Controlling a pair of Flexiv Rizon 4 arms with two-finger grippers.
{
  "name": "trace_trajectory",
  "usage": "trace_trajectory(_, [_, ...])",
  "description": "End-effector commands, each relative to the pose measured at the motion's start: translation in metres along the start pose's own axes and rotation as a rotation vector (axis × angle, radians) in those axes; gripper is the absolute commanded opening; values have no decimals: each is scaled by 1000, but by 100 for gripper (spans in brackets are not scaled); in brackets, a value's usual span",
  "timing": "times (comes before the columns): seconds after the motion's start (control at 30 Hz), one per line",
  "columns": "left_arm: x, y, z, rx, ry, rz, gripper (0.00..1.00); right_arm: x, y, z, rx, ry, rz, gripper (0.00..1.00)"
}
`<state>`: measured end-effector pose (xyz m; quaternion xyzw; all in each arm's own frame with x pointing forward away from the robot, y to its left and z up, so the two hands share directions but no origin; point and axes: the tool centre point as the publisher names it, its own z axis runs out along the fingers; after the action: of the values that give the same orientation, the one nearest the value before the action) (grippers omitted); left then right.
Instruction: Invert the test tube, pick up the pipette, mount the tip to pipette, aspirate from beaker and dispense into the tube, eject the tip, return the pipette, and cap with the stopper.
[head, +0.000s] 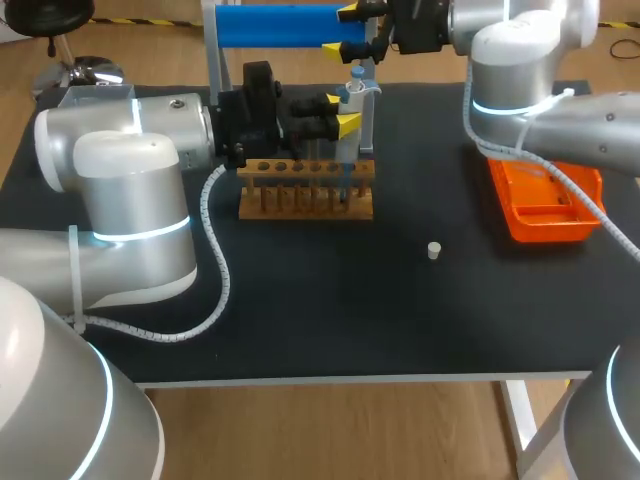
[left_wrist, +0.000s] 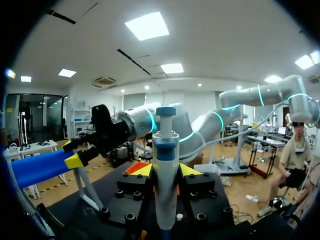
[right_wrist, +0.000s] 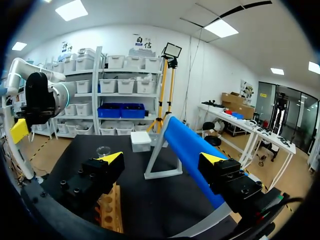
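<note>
My left gripper (head: 342, 110) is shut on the upright pipette (head: 356, 92), a grey body with a blue top, held over the right end of the wooden tube rack (head: 305, 188). In the left wrist view the pipette (left_wrist: 165, 150) stands between the yellow fingertips (left_wrist: 142, 171). Its lower end reaches down to the rack; whether a tip is on it is hidden. My right gripper (head: 345, 30) is open at the end of the blue bar (head: 280, 25) of the stand. That bar (right_wrist: 187, 145) runs between its spread fingers (right_wrist: 114, 157). A small white stopper (head: 434, 250) lies on the black mat.
An orange tray (head: 545, 205) sits at the right under my right arm. A white box (right_wrist: 141, 141) and a clear beaker (right_wrist: 103, 149) stand to the left of the rack (right_wrist: 112, 210). The stand's white frame (head: 212, 50) rises behind the rack.
</note>
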<state>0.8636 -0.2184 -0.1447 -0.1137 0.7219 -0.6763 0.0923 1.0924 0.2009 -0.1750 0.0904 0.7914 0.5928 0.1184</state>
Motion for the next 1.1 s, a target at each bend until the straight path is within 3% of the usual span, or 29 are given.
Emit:
trace_trajectory(0.03, [-6, -4, -21, -33, -46, -6, 0, -1, 1, 0, 4, 5, 0, 100])
trace_trajectory(0.5, [-63, -1, -81, -137, -231, -26, 0, -1, 1, 0, 4, 5, 0, 100])
trace_trajectory(1.1, [-147, 4, -103, -205, -415, -47, 0, -1, 1, 0, 4, 5, 0, 100])
